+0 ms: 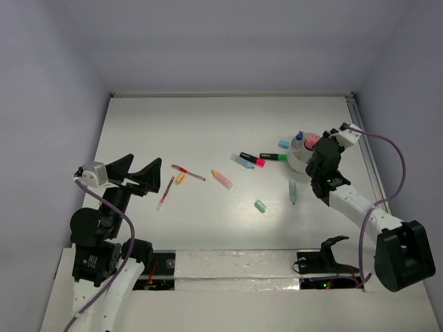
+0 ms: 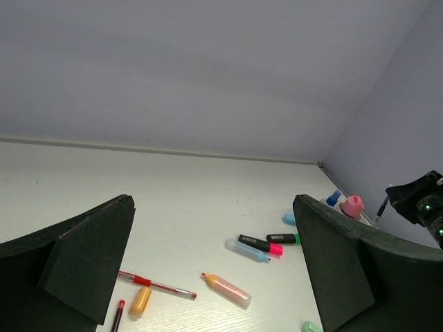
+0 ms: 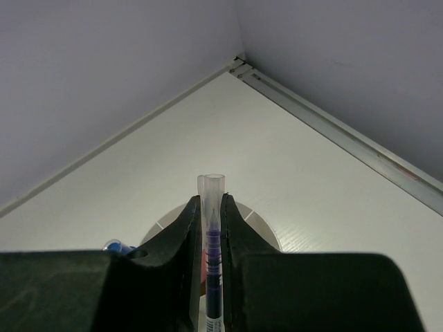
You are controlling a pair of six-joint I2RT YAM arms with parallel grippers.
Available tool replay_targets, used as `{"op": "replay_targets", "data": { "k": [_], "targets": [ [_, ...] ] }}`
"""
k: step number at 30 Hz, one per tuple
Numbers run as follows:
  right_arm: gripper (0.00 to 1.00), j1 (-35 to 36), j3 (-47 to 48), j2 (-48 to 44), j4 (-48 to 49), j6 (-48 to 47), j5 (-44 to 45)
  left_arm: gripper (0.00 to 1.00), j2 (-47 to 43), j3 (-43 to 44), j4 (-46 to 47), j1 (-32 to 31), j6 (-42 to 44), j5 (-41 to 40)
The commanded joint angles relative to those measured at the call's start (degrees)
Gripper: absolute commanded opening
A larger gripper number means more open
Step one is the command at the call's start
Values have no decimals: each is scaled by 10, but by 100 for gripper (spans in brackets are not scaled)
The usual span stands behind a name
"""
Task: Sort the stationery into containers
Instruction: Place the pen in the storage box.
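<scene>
My right gripper hangs over the round whitish cup at the right. In the right wrist view this gripper is shut on a thin clear-capped pen with a purple inside, held upright above the cup's rim. A pink-capped bottle and a blue-capped item stand in the cup. My left gripper is open and empty at the left, above two red pens. In its view lie an orange marker, a blue marker and a pink marker.
An orange cap, a green marker, a blue eraser, a mint eraser and a teal marker lie on the white table. Walls close the back and sides. A metal rail runs along the right edge.
</scene>
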Motion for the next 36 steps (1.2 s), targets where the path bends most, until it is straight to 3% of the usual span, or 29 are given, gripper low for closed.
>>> {"op": "replay_targets", "data": {
  "k": [1,22,36],
  "targets": [
    [0,1,16,16,101,-24,48,99,7,-4,33,-3,2,10],
    [0,1,-17,110,282,-113,89,99,21,-2,32,-3,1,8],
    [0,1,-31,131,284,-101,91,99,20,-1,31,2,0,9]
  ]
}}
